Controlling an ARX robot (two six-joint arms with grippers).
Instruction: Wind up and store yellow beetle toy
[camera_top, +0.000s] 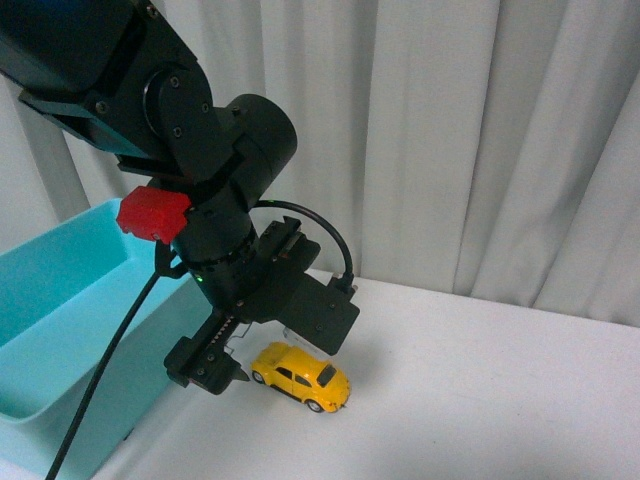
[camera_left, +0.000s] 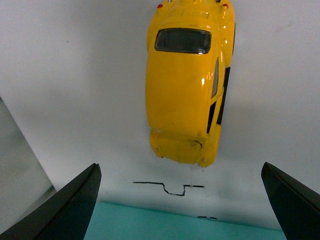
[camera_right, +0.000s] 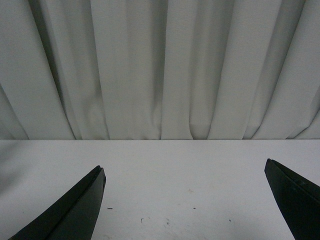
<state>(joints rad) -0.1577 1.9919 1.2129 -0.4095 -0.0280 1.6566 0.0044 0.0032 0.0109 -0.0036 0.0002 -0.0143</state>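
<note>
A turquoise bin (camera_top: 70, 290) fills the 8 o'clock corner of the front view, open at the top. A black cable (camera_top: 100, 380) hangs across the front of its right wall. The left arm (camera_top: 200, 130) comes down from 11 o'clock with a red block (camera_top: 152, 215) on its wrist, and its bulk hides the bin's far right end and part of the curtain. The left gripper (camera_top: 215, 365) sits low over the white bench (camera_top: 480, 400).

The yellow beetle toy (camera_top: 300, 375) stands on its wheels near 6 o'clock, at about 4 o'clock from that gripper, just beside it and outside the bin.

In the left wrist view the toy (camera_left: 187, 85) lies ahead of the fingers (camera_left: 65, 210), not between them. They are spread wide – released, grasping nothing. A thin black scribble (camera_left: 167, 187) marks the bench between the toy and the bin's teal edge (camera_left: 150, 225).

The bench is plain matt white. Pale pleated curtain (camera_top: 450, 130) closes off the whole back from 10 to 3 o'clock.

The right wrist view shows the right gripper (camera_right: 185, 170) over bare bench with a few dark specks – its fingers (camera_right: 75, 210) are likewise apart and released, facing the curtain.
</note>
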